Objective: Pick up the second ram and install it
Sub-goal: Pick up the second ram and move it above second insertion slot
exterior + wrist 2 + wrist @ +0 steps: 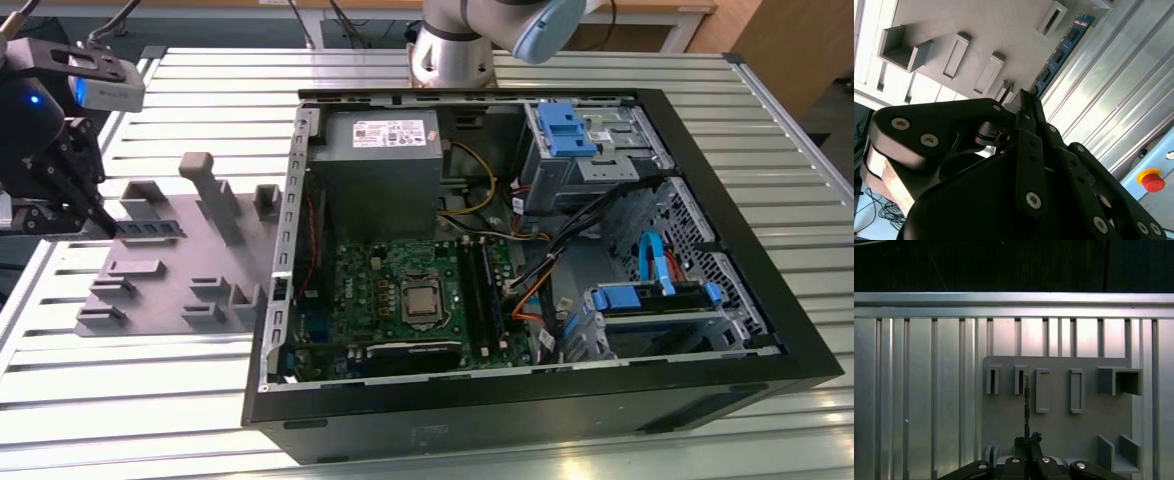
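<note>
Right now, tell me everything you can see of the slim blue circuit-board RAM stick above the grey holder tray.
The slim blue RAM stick is a long flat circuit board with a row of small black chips. It is held on edge above the grey plastic holder tray, near its rim. One end reaches the black gripper, which grips it.

A robotics lab is suggested by the slatted aluminium table (pixel 134 400), the opened computer case (pixel 534 412), the grey holder tray (pixel 167 265) and a red emergency-stop button (pixel 1153 181).
</note>
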Available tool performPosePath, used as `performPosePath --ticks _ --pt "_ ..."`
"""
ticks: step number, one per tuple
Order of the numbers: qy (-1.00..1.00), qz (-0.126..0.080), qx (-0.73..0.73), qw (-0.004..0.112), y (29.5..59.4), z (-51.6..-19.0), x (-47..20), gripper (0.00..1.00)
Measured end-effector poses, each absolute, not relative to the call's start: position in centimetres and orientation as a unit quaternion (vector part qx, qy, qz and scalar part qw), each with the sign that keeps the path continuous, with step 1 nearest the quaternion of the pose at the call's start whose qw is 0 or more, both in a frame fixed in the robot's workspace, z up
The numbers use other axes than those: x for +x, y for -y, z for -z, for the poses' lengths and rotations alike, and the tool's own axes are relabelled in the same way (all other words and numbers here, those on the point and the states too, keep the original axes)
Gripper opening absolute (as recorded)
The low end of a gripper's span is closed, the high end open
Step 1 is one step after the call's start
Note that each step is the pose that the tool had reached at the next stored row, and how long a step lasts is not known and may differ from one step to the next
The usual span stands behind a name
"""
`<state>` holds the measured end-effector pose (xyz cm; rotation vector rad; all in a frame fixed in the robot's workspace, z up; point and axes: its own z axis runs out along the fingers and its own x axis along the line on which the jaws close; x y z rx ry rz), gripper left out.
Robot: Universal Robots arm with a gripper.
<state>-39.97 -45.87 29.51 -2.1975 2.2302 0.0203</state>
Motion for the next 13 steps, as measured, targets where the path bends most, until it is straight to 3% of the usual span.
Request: performPosePath --ticks 13 --pt "-0.712 -0.006 -0.702 0.005 45.87 -30.08 -39.97 0.14"
